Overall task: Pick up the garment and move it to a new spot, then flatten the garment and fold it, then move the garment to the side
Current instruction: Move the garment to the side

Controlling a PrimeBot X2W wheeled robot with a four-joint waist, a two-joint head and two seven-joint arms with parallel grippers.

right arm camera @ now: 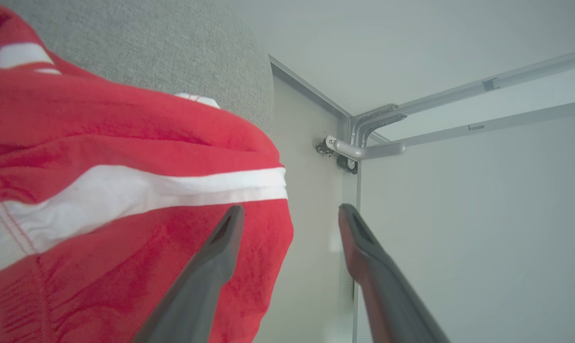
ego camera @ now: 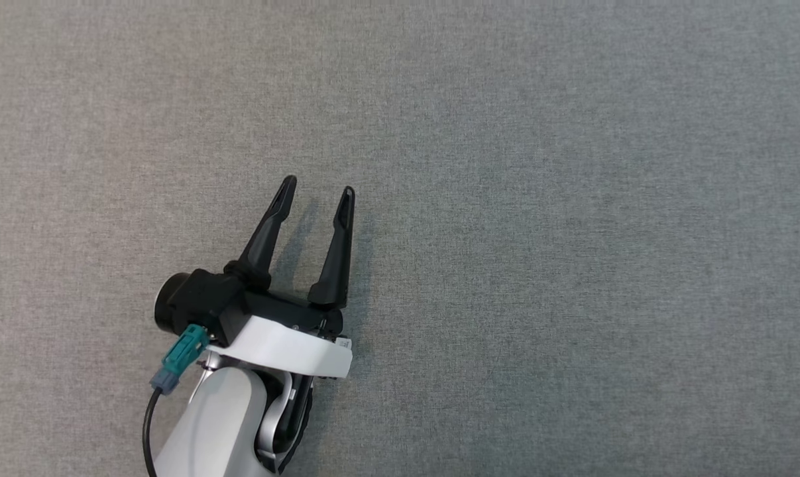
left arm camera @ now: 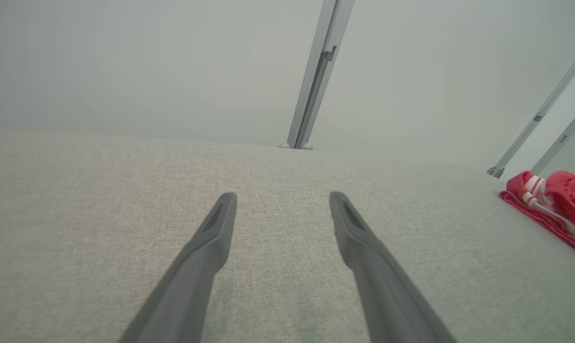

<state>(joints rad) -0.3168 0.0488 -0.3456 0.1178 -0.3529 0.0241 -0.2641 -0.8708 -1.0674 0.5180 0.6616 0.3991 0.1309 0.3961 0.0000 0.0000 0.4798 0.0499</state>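
Note:
The garment (left arm camera: 556,202) is red cloth with white stripes, lying bunched at the far right edge of the grey fabric table in the left wrist view. Seen close up in the right wrist view, the garment (right arm camera: 125,143) spreads across the left half. My right gripper (right arm camera: 291,209) is open, its left finger lying over the cloth's edge, with nothing between the fingers. My left gripper (ego camera: 319,185) stands open over bare table at the lower left of the head view. In its own wrist view the left gripper (left arm camera: 282,197) has only grey cloth surface between its fingers.
The grey fabric table (ego camera: 572,199) stretches across the head view. A metal frame post (left arm camera: 318,76) rises at the table's far edge, with slanted struts (left arm camera: 537,119) to the right. A frame corner bracket (right arm camera: 354,143) and pale walls lie beyond the table edge.

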